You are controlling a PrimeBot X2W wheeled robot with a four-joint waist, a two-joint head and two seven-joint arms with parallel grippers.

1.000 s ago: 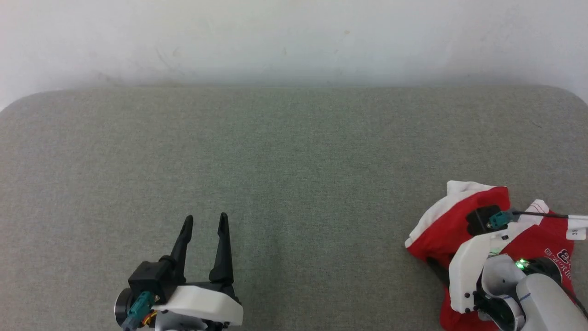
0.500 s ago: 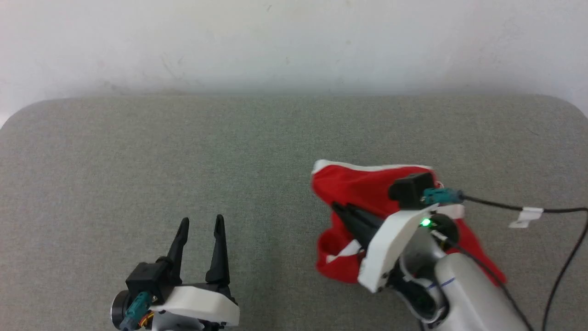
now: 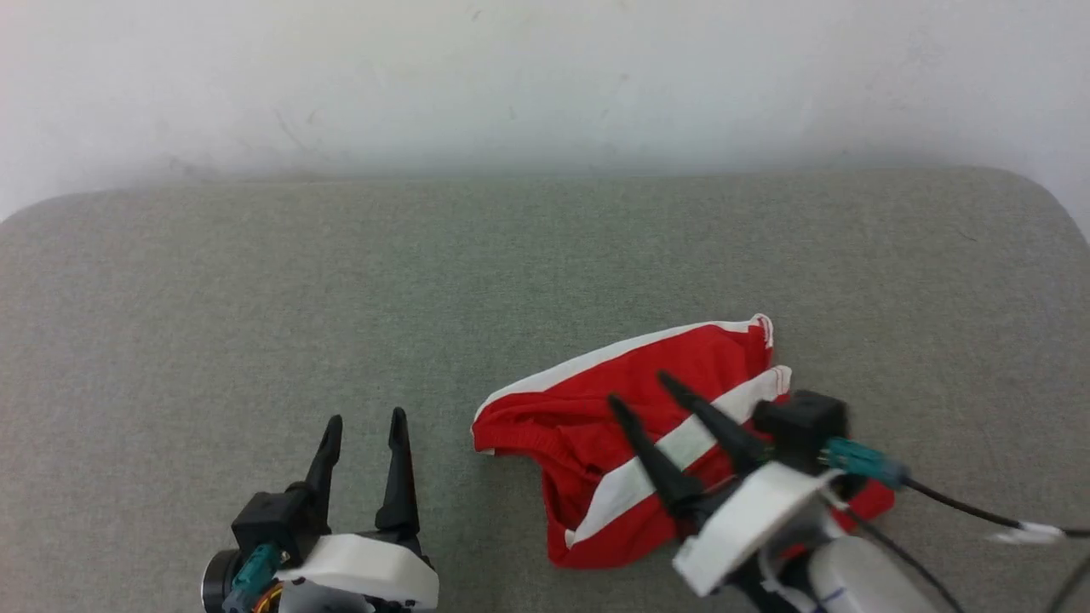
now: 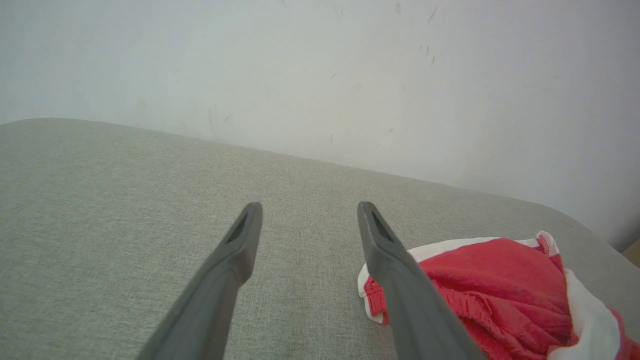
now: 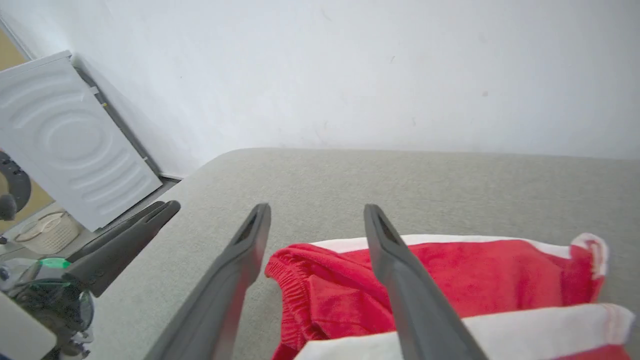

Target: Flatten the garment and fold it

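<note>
I see the garment (image 3: pixel 647 400) lying as a crumpled red heap on the grey table (image 3: pixel 255 281). Its layers are doubled over one another, a white stripe runs slantwise across it, and the gathered waistband is bunched at its left edge. My right pincer (image 3: pixel 638 386) hangs over the middle of the garment with its fingers spread and nothing between them; I cannot tell whether the tips brush the cloth. My left pincer (image 3: pixel 366 415) stands to the left of the garment, apart from it, also spread wide and empty. The main hazard, as I judge it, is a blind grab. The cloth is soft and stacked, so a pinch into the middle of the garment would likely catch two or three layers together, and lifting would then haul the bundle about rather than open it. A fingertip could also slip into the waistband or a leg opening and drag the heap along when I pull away. On the garment's near side my own right arm covers the cloth, so picking a corner there is guesswork. If I bring the left pincer in to the garment's waistband while the right one hovers over it, the two could knock together. The cable (image 3: pixel 945 504) trailing to the right of the garment might snag the cloth in a sweep.
</note>
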